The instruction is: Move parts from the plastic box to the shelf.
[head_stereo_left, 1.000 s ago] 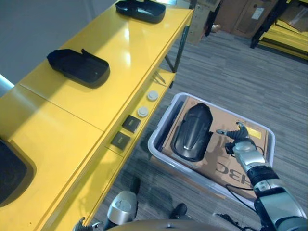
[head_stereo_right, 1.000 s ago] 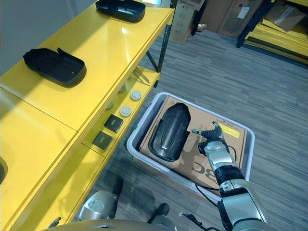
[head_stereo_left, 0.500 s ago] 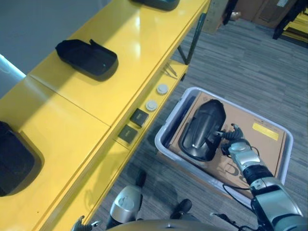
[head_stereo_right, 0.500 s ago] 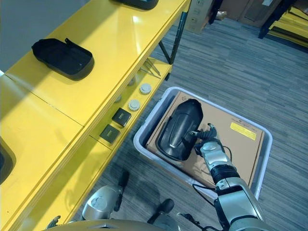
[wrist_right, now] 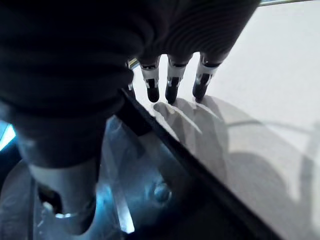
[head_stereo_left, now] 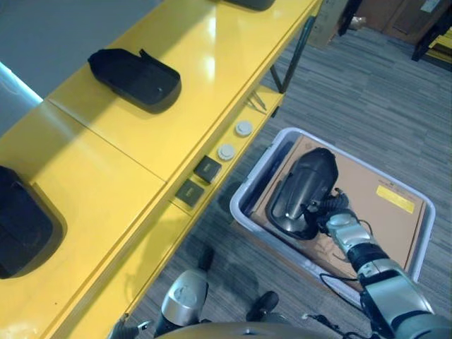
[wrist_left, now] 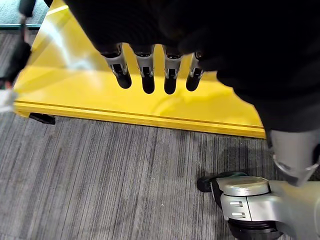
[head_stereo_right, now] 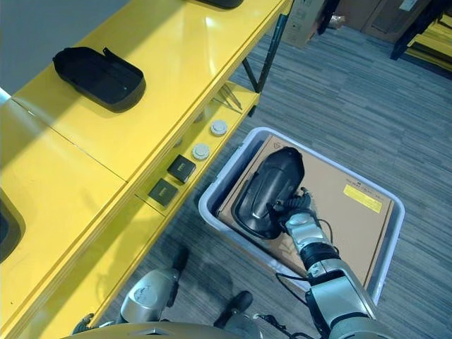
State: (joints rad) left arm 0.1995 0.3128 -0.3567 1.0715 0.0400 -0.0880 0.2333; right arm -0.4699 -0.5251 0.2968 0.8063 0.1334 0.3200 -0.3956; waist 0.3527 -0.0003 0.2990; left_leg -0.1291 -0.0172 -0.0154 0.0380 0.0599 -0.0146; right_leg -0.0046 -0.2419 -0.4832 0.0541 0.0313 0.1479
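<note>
A pale plastic box (head_stereo_left: 256,171) stands on the floor beside the yellow shelf (head_stereo_left: 162,134). Inside it a black moulded part (head_stereo_left: 304,185) lies on a brown cardboard sheet (head_stereo_left: 385,212). My right hand (head_stereo_left: 339,221) is down in the box at the part's near right edge. In the right wrist view its straight fingers (wrist_right: 172,85) reach over the cardboard (wrist_right: 260,100), its thumb (wrist_right: 65,195) lies over the part (wrist_right: 165,195), and the part's rim runs between them. My left hand (wrist_left: 145,70) hangs with straight fingers above the yellow shelf near its edge, holding nothing.
More black parts lie on the shelf top, one (head_stereo_left: 134,74) at the middle and one (head_stereo_left: 21,229) at the left edge. Two white discs (head_stereo_left: 234,140) and two dark square blocks (head_stereo_left: 198,181) sit on the lower shelf level. Grey striped carpet surrounds the box.
My right hand has moved left across the cardboard, from the open sheet to the black part's edge. The camera has also shifted.
</note>
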